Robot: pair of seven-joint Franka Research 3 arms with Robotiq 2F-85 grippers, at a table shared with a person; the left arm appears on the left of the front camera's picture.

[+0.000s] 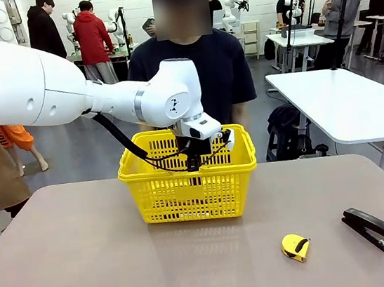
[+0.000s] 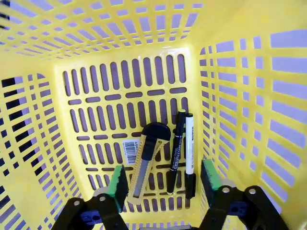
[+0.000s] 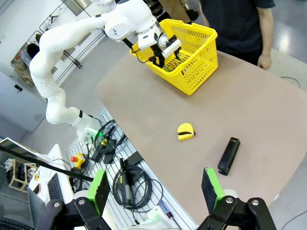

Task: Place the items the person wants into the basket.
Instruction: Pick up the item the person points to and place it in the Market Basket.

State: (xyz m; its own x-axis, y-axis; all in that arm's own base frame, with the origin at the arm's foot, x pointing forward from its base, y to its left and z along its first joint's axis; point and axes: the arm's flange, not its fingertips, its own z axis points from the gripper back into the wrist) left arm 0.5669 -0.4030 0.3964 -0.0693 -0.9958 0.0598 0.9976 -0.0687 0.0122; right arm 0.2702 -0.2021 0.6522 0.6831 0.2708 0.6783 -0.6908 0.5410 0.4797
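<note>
- Nearest you in the front view: a yellow tape measure (image 1: 295, 246) and a black stapler (image 1: 368, 228) on the tan table (image 1: 88, 270), near each other at the right, well apart from the basket.
- The yellow basket (image 1: 190, 186) stands at the far edge, just in front of the person (image 1: 192, 65) in the black T-shirt.
- Your left gripper (image 2: 163, 184) hangs inside the basket, jaws spread wide, green pads (image 2: 117, 181) bare, pinching nothing.
- On the basket floor, below and between those pads: the yellow-and-black utility knife (image 2: 147, 155), the thin black pen (image 2: 175, 151), and the white-barrelled marker (image 2: 189, 153), side by side, pen and marker touching.
- Your right gripper (image 3: 156, 189) hovers high over the table's near edge, jaws spread, empty.
</note>
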